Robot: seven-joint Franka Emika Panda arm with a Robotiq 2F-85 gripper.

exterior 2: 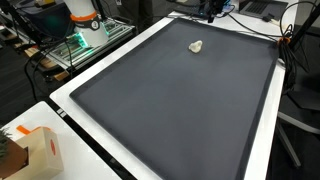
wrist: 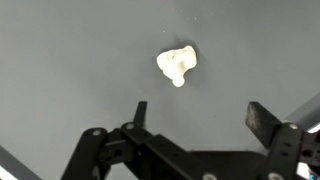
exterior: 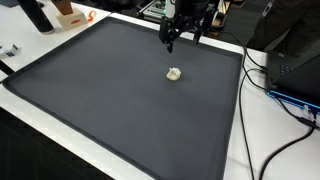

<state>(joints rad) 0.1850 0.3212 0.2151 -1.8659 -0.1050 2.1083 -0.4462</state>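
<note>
A small cream-white lumpy object [exterior: 174, 74] lies on the dark grey mat [exterior: 110, 90]. It also shows in an exterior view [exterior 2: 196, 46] and in the wrist view [wrist: 176, 64]. My gripper [exterior: 176, 37] hangs above the mat near its far edge, behind the object and apart from it. In the wrist view the two fingers [wrist: 200, 115] are spread wide with nothing between them; the object lies ahead of the fingertips. In an exterior view the gripper [exterior 2: 209, 10] is only partly visible at the top edge.
The mat covers a white table [exterior 2: 60, 100]. Black cables [exterior: 285, 95] run along one side of the table. A cardboard box [exterior 2: 35, 150] stands at a table corner. An orange-and-white device [exterior 2: 84, 14] and a rack stand beyond the table.
</note>
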